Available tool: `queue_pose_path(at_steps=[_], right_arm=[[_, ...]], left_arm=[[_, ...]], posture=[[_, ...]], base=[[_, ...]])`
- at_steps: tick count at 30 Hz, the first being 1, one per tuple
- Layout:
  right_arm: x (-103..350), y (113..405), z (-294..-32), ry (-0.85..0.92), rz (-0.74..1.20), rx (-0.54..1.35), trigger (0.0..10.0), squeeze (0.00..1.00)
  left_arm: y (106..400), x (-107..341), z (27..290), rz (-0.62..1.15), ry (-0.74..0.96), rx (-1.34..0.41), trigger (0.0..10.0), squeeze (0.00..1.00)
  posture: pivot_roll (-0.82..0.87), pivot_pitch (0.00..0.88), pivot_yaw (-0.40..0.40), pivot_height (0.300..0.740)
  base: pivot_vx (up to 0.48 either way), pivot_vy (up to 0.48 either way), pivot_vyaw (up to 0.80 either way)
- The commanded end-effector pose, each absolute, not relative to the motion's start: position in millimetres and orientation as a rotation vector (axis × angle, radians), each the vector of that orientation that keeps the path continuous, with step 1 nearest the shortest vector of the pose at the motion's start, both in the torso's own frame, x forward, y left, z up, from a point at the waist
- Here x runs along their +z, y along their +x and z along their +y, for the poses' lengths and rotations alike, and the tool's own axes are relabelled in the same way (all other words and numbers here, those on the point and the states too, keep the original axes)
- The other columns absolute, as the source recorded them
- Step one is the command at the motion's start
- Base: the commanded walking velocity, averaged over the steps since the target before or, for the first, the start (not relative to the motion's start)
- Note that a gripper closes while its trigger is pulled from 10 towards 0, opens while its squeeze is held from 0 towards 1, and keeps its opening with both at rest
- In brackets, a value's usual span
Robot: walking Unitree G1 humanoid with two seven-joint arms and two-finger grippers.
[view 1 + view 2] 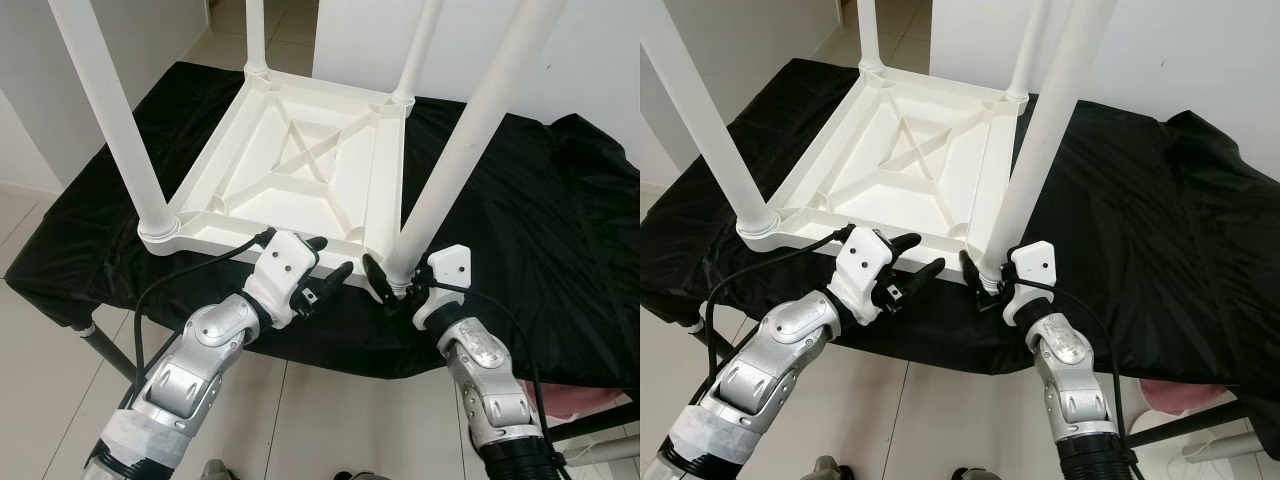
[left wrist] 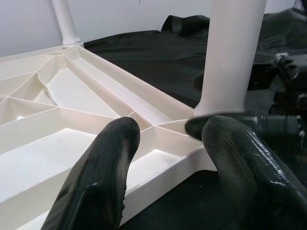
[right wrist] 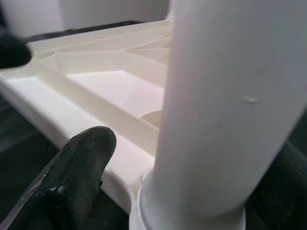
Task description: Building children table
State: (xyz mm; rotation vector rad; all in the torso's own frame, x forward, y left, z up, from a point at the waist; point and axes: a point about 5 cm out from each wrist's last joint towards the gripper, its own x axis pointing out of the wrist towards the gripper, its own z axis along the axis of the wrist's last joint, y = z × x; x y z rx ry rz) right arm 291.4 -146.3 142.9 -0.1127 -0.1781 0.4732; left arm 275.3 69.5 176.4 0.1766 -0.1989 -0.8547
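A white children's table (image 1: 232, 170) lies upside down on a black cloth, its four legs pointing up. My left gripper (image 1: 334, 257) is open at the tabletop's near edge, its fingers (image 2: 103, 177) standing on either side of the rim, close to the near-right corner. My right gripper (image 1: 392, 281) is open around the base of the near-right leg (image 1: 468, 135). The leg (image 3: 225, 110) sits between its fingers, and the visible finger (image 3: 79, 167) stands a little off it.
The black cloth (image 1: 530, 220) covers a low stand whose near edge is just in front of my arms. Tiled floor lies below and to the left. A white wall (image 1: 600, 60) rises behind. Something pink (image 1: 590, 402) shows at the lower right.
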Motion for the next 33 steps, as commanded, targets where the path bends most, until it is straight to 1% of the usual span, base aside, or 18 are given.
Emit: queue_pose_path(at_steps=[1,6,7,8,9,10,11,20,21,24,25,28,33], right_arm=[[139.7,293.4,-150.5,-0.112,-0.164,0.509,10.0,0.0],[139.8,298.6,-154.2,-0.134,-0.163,0.539,10.0,0.0],[139.6,301.6,-155.4,-0.145,-0.162,0.553,9.0,0.0],[139.6,301.6,-155.4,-0.145,-0.162,0.553,9.0,0.0],[139.1,304.7,-157.1,-0.153,-0.158,0.558,3.8,0.0],[139.1,304.7,-157.1,-0.153,-0.158,0.558,3.8,0.0],[138.4,306.7,-158.7,-0.157,-0.153,0.559,0.0,0.0],[135.8,308.0,-166.9,-0.152,-0.148,0.557,0.0,0.0],[136.0,308.1,-168.8,-0.147,-0.148,0.548,2.2,0.0],[136.4,307.7,-169.9,-0.144,-0.148,0.544,2.2,0.0],[137.3,307.2,-170.4,-0.133,-0.152,0.54,10.0,0.0],[139.1,304.7,-170.0,-0.115,-0.166,0.548,10.0,0.0],[138.4,301.6,-174.2,-0.079,-0.175,0.499,10.0,0.0]], left_arm=[[269.8,172.0,65.1,-0.169,0.177,-0.956,10.0,0.0],[270.1,170.8,64.4,-0.161,0.186,-0.955,10.0,0.0],[270.2,170.1,64.1,-0.159,0.188,-0.957,10.0,0.0],[270.2,170.1,64.1,-0.159,0.188,-0.957,10.0,0.0],[270.0,169.7,63.4,-0.16,0.189,-0.96,10.0,0.0],[270.0,169.7,63.4,-0.16,0.189,-0.96,10.0,0.0],[270.4,169.8,63.1,-0.163,0.189,-0.96,10.0,0.0],[272.0,169.9,60.7,-0.169,0.192,-0.961,10.0,0.0],[271.4,169.9,60.9,-0.17,0.192,-0.962,10.0,0.0],[271.7,170.0,60.6,-0.17,0.193,-0.964,10.0,0.0],[271.4,170.3,60.6,-0.17,0.193,-0.967,10.0,0.0],[271.5,169.3,60.9,-0.165,0.198,-0.971,10.0,0.0],[270.5,167.4,61.2,-0.157,0.207,-0.978,10.0,0.0]], posture=[[0.03,0.12,-0.059,0.74],[0.03,0.125,-0.062,0.74],[0.03,0.123,-0.064,0.74],[0.03,0.123,-0.064,0.74],[0.03,0.121,-0.07,0.74],[0.03,0.121,-0.07,0.74],[0.03,0.122,-0.073,0.74],[0.02,0.106,-0.072,0.74],[0.02,0.105,-0.068,0.74],[0.02,0.104,-0.069,0.74],[0.02,0.109,-0.07,0.74],[0.02,0.109,-0.067,0.74],[0.02,0.108,-0.054,0.74]], base=[[0.0,0.0,0.0],[0.0,0.0,0.0],[0.0,0.0,0.0],[0.0,0.0,0.0],[0.0,0.0,0.0],[0.0,0.0,0.0],[0.0,0.0,0.0],[0.0,0.0,0.0],[0.0,0.0,0.0],[0.0,0.0,0.0],[0.0,0.0,0.0],[0.0,0.0,0.0],[0.0,0.0,0.0]])
